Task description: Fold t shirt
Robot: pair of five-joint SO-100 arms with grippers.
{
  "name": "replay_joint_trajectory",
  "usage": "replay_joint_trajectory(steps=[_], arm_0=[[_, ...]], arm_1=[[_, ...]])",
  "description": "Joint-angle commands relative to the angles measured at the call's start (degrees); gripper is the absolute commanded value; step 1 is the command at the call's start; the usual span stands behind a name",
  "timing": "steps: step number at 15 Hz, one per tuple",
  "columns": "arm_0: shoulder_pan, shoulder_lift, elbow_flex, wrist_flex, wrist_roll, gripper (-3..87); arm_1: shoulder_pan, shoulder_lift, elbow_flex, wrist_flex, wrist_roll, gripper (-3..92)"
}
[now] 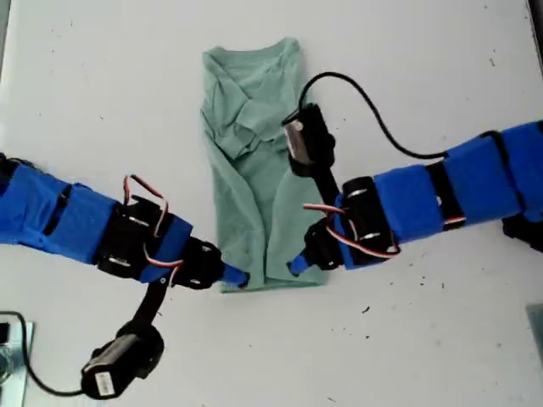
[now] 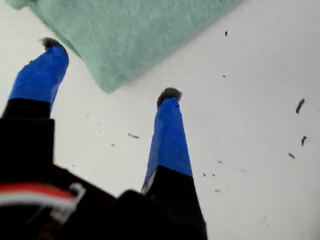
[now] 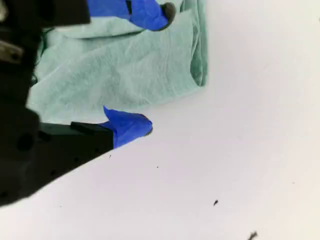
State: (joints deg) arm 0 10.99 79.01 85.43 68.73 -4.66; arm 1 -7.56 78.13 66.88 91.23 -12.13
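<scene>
At the hem of the t shirt [image 1: 254,170], which lies on the counter [image 1: 424,68] as a long narrow strip, both arms are moving. My first end effector [image 2: 110,67] has its jaws apart, one hem corner just ahead between them, not yet held. My second end effector [image 3: 156,70] is also apart at the other hem corner, one finger over the cloth and one beside the hem. I think the risk is an uneven pinch: if one closes only on the top layer, or misses its corner, the strip may twist, open, or fold crooked. Pushing low could also bunch the hem.
</scene>
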Motion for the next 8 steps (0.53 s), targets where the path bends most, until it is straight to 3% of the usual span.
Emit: replay_joint_trajectory(steps=[1, 3, 4, 7, 8], arm_0=[[-2.99, -4.66, -4.31, -4.13, 1.32, 28.3], [-4.75, -13.71, -7.47, -5.27, 2.99, 25.8], [-5.36, -18.72, -10.99, -3.87, 3.52, 24.3], [-5.01, -27.25, -21.62, 0.62, 4.75, -0.1], [-4.83, -27.33, -21.88, 0.62, 5.27, -0.2]], arm_1=[[0.09, -3.78, -3.43, -4.83, 0.44, 35.3], [-0.35, -10.63, -2.90, -8.00, 1.41, 31.3], [-0.97, -14.06, -3.34, -8.96, 2.37, 24.4], [-2.11, -17.40, -4.57, -9.93, 3.34, 3.5], [-2.37, -17.40, -4.57, -9.93, 2.90, -1.7]])
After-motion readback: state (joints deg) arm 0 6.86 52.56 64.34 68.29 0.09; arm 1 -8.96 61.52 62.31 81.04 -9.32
